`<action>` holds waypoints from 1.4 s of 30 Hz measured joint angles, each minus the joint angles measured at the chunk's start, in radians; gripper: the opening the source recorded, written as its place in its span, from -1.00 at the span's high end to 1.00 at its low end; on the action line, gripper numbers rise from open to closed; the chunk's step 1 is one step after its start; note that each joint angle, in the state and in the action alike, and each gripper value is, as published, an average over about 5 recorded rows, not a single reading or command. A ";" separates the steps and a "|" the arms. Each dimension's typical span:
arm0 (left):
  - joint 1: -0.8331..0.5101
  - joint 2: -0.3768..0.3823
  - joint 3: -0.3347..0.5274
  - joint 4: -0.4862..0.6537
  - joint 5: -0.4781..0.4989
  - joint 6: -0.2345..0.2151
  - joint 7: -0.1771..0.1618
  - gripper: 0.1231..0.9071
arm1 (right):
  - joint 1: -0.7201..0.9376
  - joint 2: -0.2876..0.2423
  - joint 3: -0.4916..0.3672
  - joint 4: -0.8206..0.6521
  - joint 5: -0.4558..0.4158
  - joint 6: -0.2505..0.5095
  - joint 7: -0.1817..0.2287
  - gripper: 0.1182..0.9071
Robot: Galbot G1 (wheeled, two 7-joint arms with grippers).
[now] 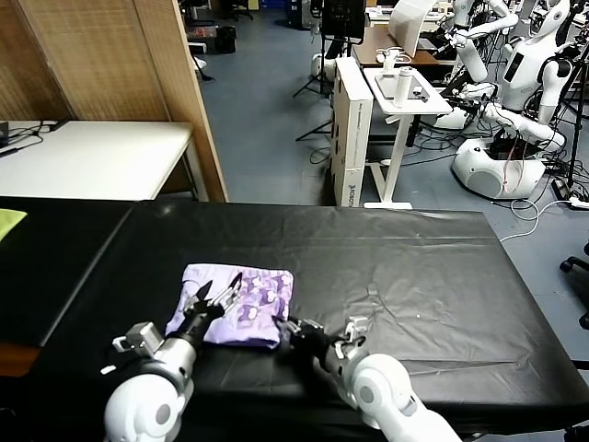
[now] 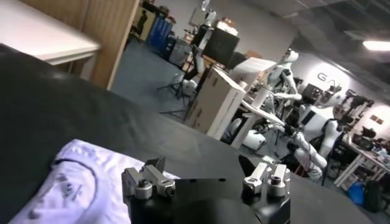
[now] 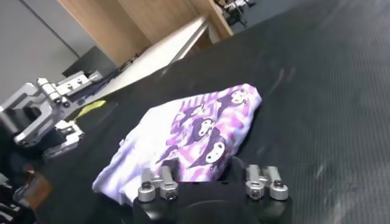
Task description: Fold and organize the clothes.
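The T-shirt lies folded into a compact, roughly square bundle on the black surface, toward the near edge and left of the middle. Its printed side faces up on the right part, a darker purple-and-white cartoon pattern, while the left part shows plain pale lavender; in the left wrist view the neck band and a small label print are visible on the pale part. The left tool hangs well above the near left part of the bundle with its fingers spread wide, and it holds nothing. The right tool sits at the bundle's near right corner, low to the surface; in the right wrist view its two fingers stand on either side of the folded edge of the shirt, but they do not pinch the cloth. A strip of yellow-green cloth lies at the far left edge, well apart from the shirt. No container stands on the surface. Behind it are a white table, a wooden partition, a cardboard box and other white robots on the grey floor.
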 joint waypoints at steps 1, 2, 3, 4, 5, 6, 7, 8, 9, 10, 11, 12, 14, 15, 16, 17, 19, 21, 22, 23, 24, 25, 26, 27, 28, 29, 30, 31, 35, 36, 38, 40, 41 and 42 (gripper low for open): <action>0.002 0.001 -0.004 -0.001 -0.002 0.000 0.000 -1.00 | -0.004 -0.006 0.006 0.005 -0.004 0.000 0.002 0.81; 0.005 0.002 -0.008 -0.002 -0.004 0.000 0.000 -1.00 | -0.008 -0.014 0.013 0.010 -0.009 0.000 0.004 0.87; 0.007 0.003 -0.012 -0.003 -0.005 -0.001 0.000 -1.00 | -0.013 -0.025 0.021 0.017 -0.016 0.000 0.005 0.93; 0.009 0.005 -0.017 -0.004 -0.006 -0.001 0.000 -1.00 | -0.018 -0.038 0.030 0.025 -0.026 -0.002 0.007 0.94; 0.010 0.007 -0.021 -0.004 -0.008 -0.001 0.000 -1.00 | -0.024 -0.052 0.039 0.033 -0.036 -0.004 0.009 0.93; 0.012 0.008 -0.025 -0.004 -0.009 -0.001 0.001 -1.00 | -0.029 -0.069 0.049 0.042 -0.047 -0.008 0.011 0.93; 0.013 0.009 -0.028 -0.004 -0.010 -0.001 0.001 -1.00 | -0.036 -0.087 0.061 0.051 -0.058 -0.014 0.013 0.94; 0.013 0.010 -0.031 -0.005 -0.010 -0.002 0.001 -1.00 | -0.043 -0.106 0.072 0.060 -0.068 -0.022 0.016 0.94; 0.013 0.010 -0.032 -0.005 -0.010 -0.002 0.001 -1.00 | -0.051 -0.125 0.084 0.069 -0.079 -0.031 0.018 0.94; 0.013 0.010 -0.033 -0.005 -0.010 -0.002 0.001 -1.00 | -0.059 -0.145 0.097 0.079 -0.090 -0.038 0.019 0.94; 0.013 0.010 -0.034 -0.004 -0.010 -0.003 0.001 -1.00 | -0.068 -0.165 0.110 0.089 -0.102 -0.043 0.019 0.91; 0.012 0.009 -0.034 -0.004 -0.010 -0.003 0.001 -1.00 | -0.078 -0.184 0.124 0.098 -0.116 -0.045 0.017 0.88; 0.011 0.008 -0.034 -0.002 -0.009 -0.004 0.001 -1.00 | -0.096 -0.219 0.149 0.115 -0.149 -0.035 0.002 0.68; 0.011 0.007 -0.034 -0.001 -0.009 -0.005 0.002 -1.00 | -0.105 -0.235 0.161 0.124 -0.170 -0.023 -0.011 0.56; 0.012 0.005 -0.034 0.000 -0.007 -0.005 0.002 -1.00 | -0.114 -0.249 0.171 0.132 -0.192 -0.008 -0.026 0.42; 0.013 0.004 -0.034 0.001 -0.006 -0.005 0.002 -1.00 | -0.122 -0.262 0.181 0.140 -0.215 0.009 -0.043 0.23; 0.014 0.002 -0.034 0.003 -0.003 -0.006 0.002 -1.00 | -0.135 -0.284 0.196 0.155 -0.263 0.044 -0.076 -0.06; 0.016 0.000 -0.033 0.006 0.001 -0.006 0.003 -1.00 | -0.144 -0.298 0.202 0.162 -0.310 0.080 -0.100 -0.40; 0.016 -0.001 -0.033 0.007 0.003 -0.006 0.003 -1.00 | -0.147 -0.302 0.202 0.163 -0.337 0.100 -0.109 -0.54; 0.016 -0.003 -0.033 0.008 0.005 -0.006 0.003 -1.00 | -0.149 -0.304 0.201 0.162 -0.364 0.120 -0.116 -0.70; 0.017 -0.004 -0.033 0.009 0.007 -0.006 0.003 -1.00 | -0.151 -0.304 0.198 0.160 -0.394 0.139 -0.122 -0.81; 0.018 -0.006 -0.033 0.009 0.009 -0.006 0.003 -1.00 | -0.154 -0.304 0.193 0.156 -0.427 0.155 -0.129 -0.87; 0.019 -0.008 -0.032 0.009 0.011 -0.007 0.003 -1.00 | -0.158 -0.304 0.187 0.151 -0.460 0.168 -0.135 -0.95; 0.021 -0.009 -0.032 0.009 0.012 -0.008 0.003 -1.00 | -0.163 -0.304 0.181 0.145 -0.492 0.177 -0.141 -0.97; 0.023 -0.010 -0.032 0.009 0.014 -0.009 0.004 -1.00 | -0.169 -0.304 0.175 0.139 -0.525 0.183 -0.147 -0.98; 0.025 -0.011 -0.032 0.010 0.016 -0.011 0.004 -1.00 | -0.175 -0.304 0.170 0.133 -0.556 0.187 -0.153 -0.99; 0.028 -0.012 -0.032 0.010 0.017 -0.013 0.005 -1.00 | -0.182 -0.305 0.165 0.129 -0.584 0.190 -0.158 -1.00; 0.030 -0.012 -0.032 0.011 0.019 -0.016 0.005 -1.00 | -0.189 -0.306 0.162 0.125 -0.610 0.191 -0.162 -1.00; 0.034 -0.011 -0.032 0.016 0.021 -0.025 0.006 -1.00 | -0.216 -0.311 0.164 0.125 -0.654 0.205 -0.161 -1.00; 0.033 -0.009 -0.032 0.016 0.021 -0.027 0.007 -1.00 | -0.223 -0.312 0.168 0.128 -0.648 0.214 -0.155 -1.00; 0.031 -0.003 -0.028 0.017 0.027 -0.040 0.008 -1.00 | -0.235 -0.310 0.180 0.141 -0.616 0.244 -0.135 -1.00; 0.029 0.007 -0.022 0.019 0.048 -0.065 0.010 -1.00 | -0.245 -0.304 0.197 0.158 -0.572 0.280 -0.114 -1.00; 0.029 0.013 -0.017 0.021 0.064 -0.080 0.011 -1.00 | -0.251 -0.300 0.208 0.168 -0.550 0.299 -0.106 -1.00; 0.029 0.021 -0.012 0.023 0.081 -0.095 0.012 -1.00 | -0.257 -0.295 0.220 0.178 -0.533 0.316 -0.101 -1.00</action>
